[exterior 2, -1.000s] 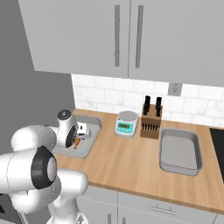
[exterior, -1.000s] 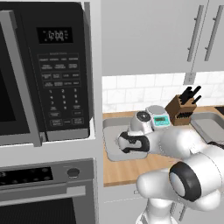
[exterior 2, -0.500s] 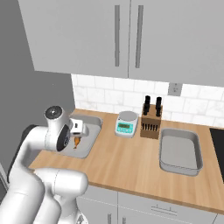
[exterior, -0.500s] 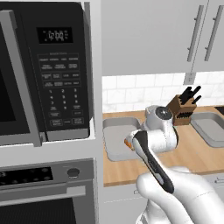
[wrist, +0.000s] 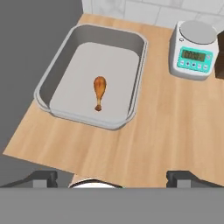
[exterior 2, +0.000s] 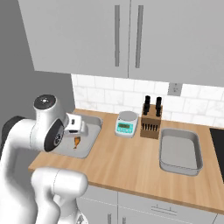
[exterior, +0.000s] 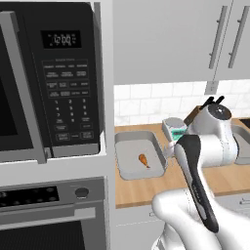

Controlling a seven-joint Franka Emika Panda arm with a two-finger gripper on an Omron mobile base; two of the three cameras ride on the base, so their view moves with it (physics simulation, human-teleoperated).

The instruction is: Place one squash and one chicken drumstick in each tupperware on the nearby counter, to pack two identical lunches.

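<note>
Now one chicken drumstick (wrist: 99, 92) lies alone in the middle of the grey tupperware (wrist: 57, 69) at the counter's (wrist: 144, 131) left end, thin end toward the front edge. Above the counter's front edge, the gripper (wrist: 111, 178) hangs with jaws spread wide and empty. Another tupperware (exterior 2: 180, 151) sits toward the right end, beyond the kitchen scale (exterior 2: 127, 123) and knife block (exterior 2: 151, 120).

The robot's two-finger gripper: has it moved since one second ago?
Yes. The gripper has risen out of the left shallow grey tupperware, away from the brown-orange chicken drumstick lying inside.
</note>
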